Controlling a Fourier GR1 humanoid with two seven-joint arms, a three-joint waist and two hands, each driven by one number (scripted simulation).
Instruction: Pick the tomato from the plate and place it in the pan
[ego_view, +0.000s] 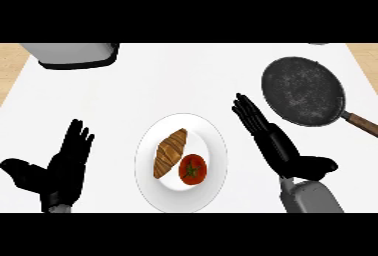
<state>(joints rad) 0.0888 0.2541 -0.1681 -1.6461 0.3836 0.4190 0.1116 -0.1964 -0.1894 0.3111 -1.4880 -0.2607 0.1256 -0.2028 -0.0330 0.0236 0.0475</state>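
A red tomato (193, 170) with a green stem lies on the lower right part of a white plate (211, 137) at the counter's middle. Beside it on the plate lies a brown croissant (169, 152). A dark round pan (303, 90) sits at the upper right, its brown handle (362, 123) pointing toward the right edge. My right hand (269, 137) is open, fingers straight, between the plate and the pan, right of the tomato and not touching it. At the lower left my left hand (63, 167) rests open, fingers up.
A grey and black appliance (72, 54) stands at the counter's upper left edge. The white counter (184, 75) runs between plate, pan and appliance. Wooden floor shows at both upper corners.
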